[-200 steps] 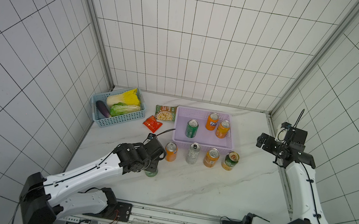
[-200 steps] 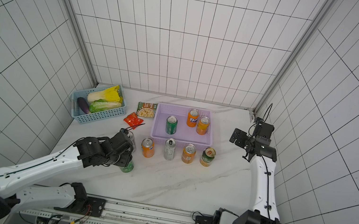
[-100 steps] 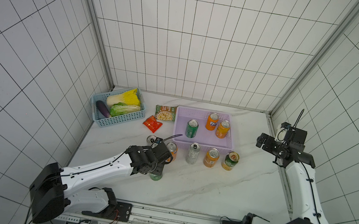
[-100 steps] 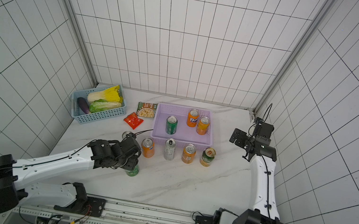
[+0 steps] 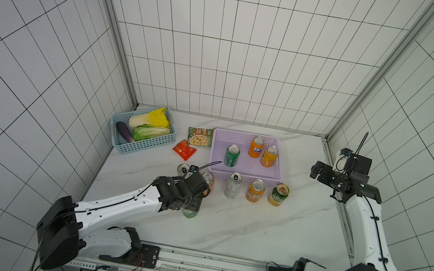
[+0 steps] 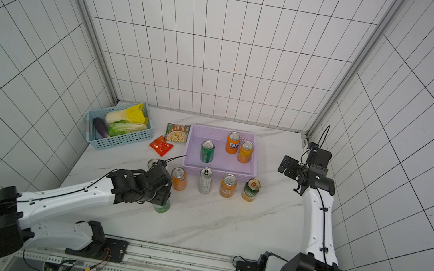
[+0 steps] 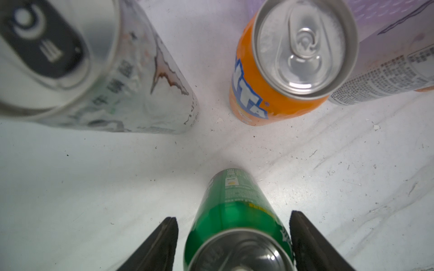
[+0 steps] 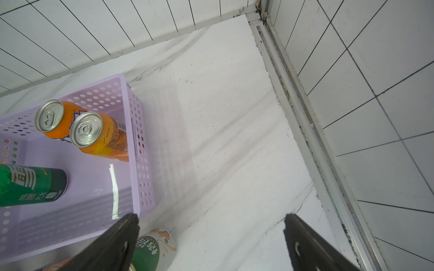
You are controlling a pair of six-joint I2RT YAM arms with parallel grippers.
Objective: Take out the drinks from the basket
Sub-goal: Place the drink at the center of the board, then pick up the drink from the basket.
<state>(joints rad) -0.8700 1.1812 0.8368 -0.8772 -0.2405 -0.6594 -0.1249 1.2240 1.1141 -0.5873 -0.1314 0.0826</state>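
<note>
Left gripper (image 7: 233,215) straddles an upright green can (image 5: 189,213) on the marble tabletop (image 5: 238,230), just in front of the row of five cans (image 5: 233,187) outside the lilac basket (image 5: 249,168). Its fingers are released, with a gap showing on one side. Right gripper (image 8: 211,217) is spread wide and empty, hovering beside the basket's right end. Inside the basket, a second green can (image 5: 232,155) and two orange cans (image 5: 256,147) stand upright.
</note>
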